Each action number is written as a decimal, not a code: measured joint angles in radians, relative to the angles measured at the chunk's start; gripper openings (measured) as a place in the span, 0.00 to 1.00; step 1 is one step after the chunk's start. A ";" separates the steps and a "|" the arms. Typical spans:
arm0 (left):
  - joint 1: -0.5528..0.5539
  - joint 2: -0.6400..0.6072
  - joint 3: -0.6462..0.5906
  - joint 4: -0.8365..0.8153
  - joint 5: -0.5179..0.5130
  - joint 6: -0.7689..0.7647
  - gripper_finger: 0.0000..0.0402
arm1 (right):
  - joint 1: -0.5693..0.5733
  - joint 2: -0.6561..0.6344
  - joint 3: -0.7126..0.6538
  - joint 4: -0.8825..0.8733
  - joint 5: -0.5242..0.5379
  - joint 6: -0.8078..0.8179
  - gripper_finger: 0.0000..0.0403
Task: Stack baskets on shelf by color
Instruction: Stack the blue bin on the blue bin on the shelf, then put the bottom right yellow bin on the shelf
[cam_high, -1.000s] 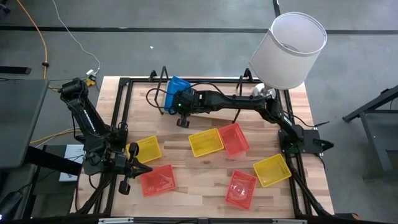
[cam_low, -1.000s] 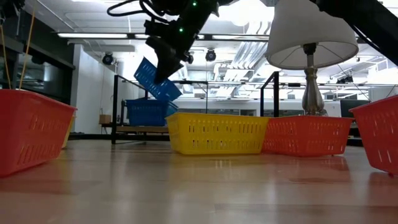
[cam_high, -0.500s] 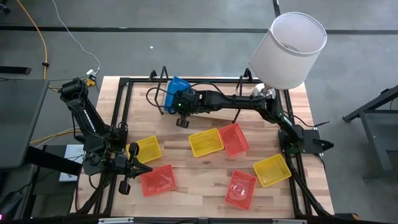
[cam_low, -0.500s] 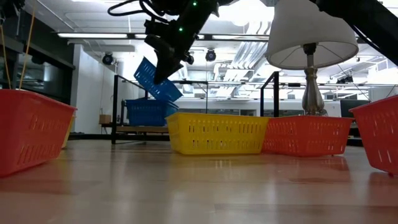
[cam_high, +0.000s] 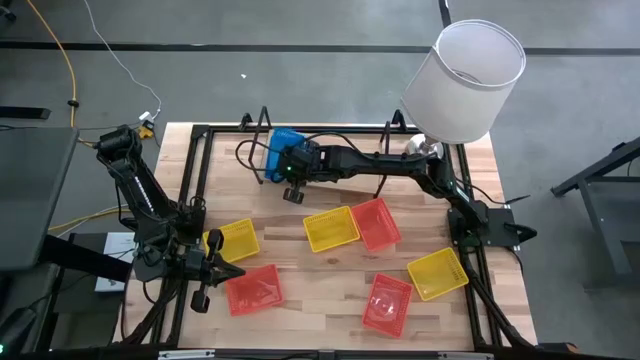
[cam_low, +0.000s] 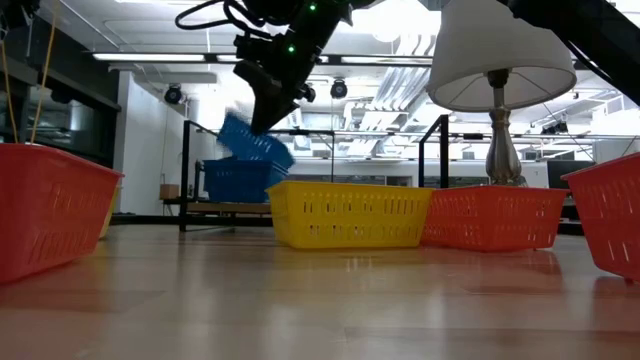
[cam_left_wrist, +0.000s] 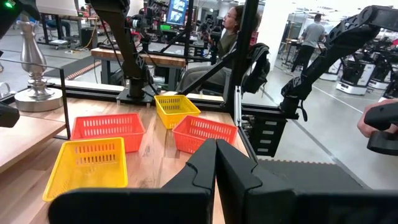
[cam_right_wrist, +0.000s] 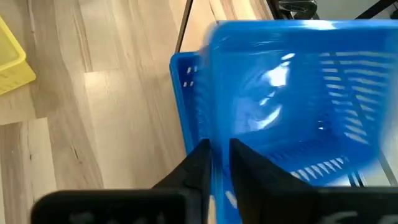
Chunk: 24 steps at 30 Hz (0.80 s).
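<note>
My right gripper (cam_high: 284, 160) reaches across to the shelf's (cam_high: 350, 138) left end and is letting go of a blue basket (cam_low: 255, 148). That basket tilts just above another blue basket (cam_low: 238, 182), which sits on the shelf. Three yellow baskets (cam_high: 331, 229) (cam_high: 237, 240) (cam_high: 438, 273) and three orange-red ones (cam_high: 376, 223) (cam_high: 253, 288) (cam_high: 387, 303) rest flat on the tabletop. My left gripper (cam_high: 218, 268) is shut and waits by the near left corner, beside the orange-red basket there. My right gripper (cam_right_wrist: 221, 149) is releasing one side wall (cam_right_wrist: 216, 118) of the blue basket at its rim, one finger (cam_right_wrist: 200, 158) outside and one (cam_right_wrist: 242, 160) inside. The fingers slant down from the table's right. The basket is tilted below them; whether it touches the lower blue basket (cam_right_wrist: 186, 81) I cannot tell.
A lamp with a white shade (cam_high: 468, 78) stands at the far right corner by the shelf's right end. Black frame rails (cam_high: 190, 180) border the tabletop. In the left wrist view people (cam_left_wrist: 235, 25) show in the room beyond the table.
My right gripper has started to open, letting go of the blue basket. The basket sits lower and less steeply tipped than before, close over the blue basket on the shelf.
</note>
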 joint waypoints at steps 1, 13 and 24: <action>0.000 0.000 0.000 0.000 0.000 0.000 0.00 | 0.000 0.000 0.000 0.000 0.000 0.000 0.14; 0.000 0.000 0.000 -0.013 0.000 -0.006 0.00 | 0.003 0.002 0.083 -0.167 -0.005 -0.080 0.28; 0.000 0.001 0.000 -0.042 -0.028 -0.008 0.00 | 0.143 0.000 0.185 -0.712 -0.138 0.032 0.28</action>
